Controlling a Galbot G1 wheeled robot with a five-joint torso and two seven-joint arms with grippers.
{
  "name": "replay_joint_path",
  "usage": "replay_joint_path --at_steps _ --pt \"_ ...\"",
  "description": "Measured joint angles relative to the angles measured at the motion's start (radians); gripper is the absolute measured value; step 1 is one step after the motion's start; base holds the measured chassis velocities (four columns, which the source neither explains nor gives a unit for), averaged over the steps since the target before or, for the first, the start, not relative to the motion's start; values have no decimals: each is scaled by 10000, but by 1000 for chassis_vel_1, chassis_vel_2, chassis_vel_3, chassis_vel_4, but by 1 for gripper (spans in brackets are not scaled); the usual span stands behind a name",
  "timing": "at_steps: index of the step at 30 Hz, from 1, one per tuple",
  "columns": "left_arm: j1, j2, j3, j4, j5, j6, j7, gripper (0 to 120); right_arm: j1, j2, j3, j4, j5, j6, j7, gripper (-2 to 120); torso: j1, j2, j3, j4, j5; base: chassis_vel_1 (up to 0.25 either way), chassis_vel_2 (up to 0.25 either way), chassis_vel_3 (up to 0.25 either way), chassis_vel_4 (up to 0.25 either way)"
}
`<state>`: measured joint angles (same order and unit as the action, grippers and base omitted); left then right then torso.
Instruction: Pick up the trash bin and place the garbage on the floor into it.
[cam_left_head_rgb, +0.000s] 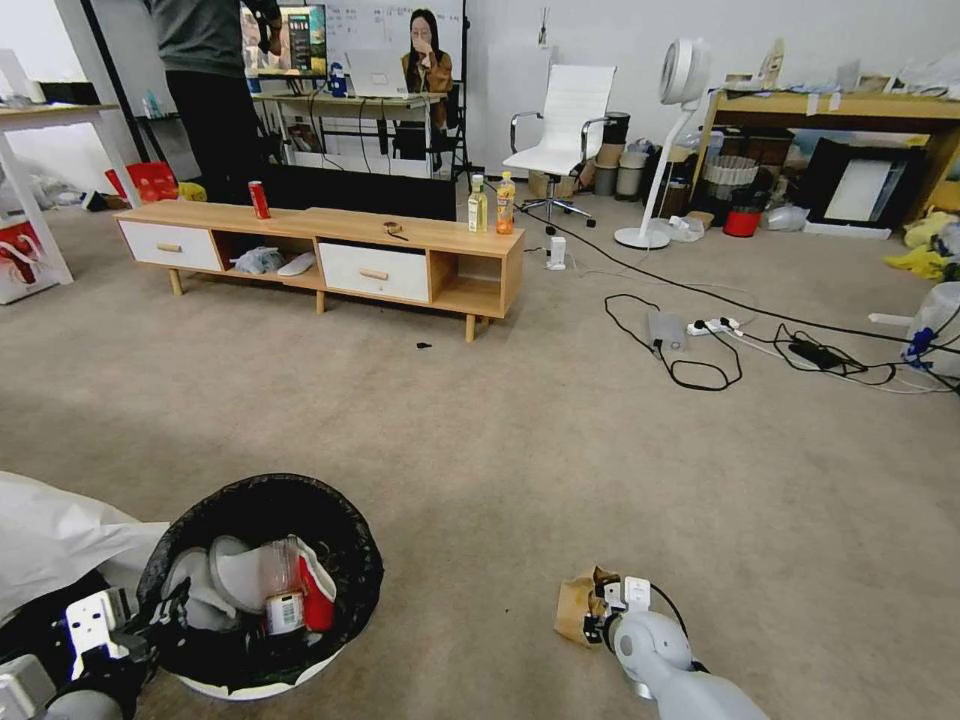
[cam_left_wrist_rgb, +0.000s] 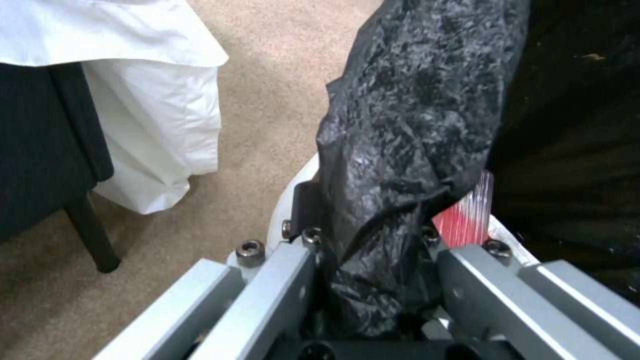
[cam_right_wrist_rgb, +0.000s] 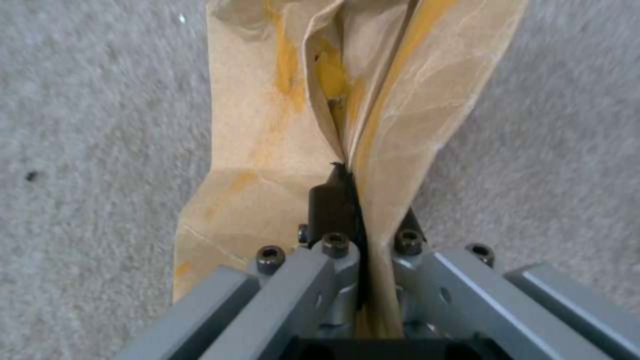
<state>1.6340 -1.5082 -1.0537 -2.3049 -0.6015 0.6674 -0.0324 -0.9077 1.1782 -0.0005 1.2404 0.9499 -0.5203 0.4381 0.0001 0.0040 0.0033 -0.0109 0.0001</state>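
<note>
Right hand is clenched on a crease of the tan paper bag lying on the floor under it, light, floppy, best pinched at a fold; left hand grips the trash bin rim.

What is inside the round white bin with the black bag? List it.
Inside the round white bin lined with a black plastic bag: a crushed red-and-white carton, a clear labelled bottle and white crumpled pieces. Anything beneath them is covered.
</note>
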Motion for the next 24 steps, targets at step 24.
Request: replay_joint_path --at_steps 24 --pt "-149 120 216 -138 -213 273 -261 5 640 -3648 -235 8324 1976 1279 529 0 0 1 -2 1 -5 0 0 0 0"
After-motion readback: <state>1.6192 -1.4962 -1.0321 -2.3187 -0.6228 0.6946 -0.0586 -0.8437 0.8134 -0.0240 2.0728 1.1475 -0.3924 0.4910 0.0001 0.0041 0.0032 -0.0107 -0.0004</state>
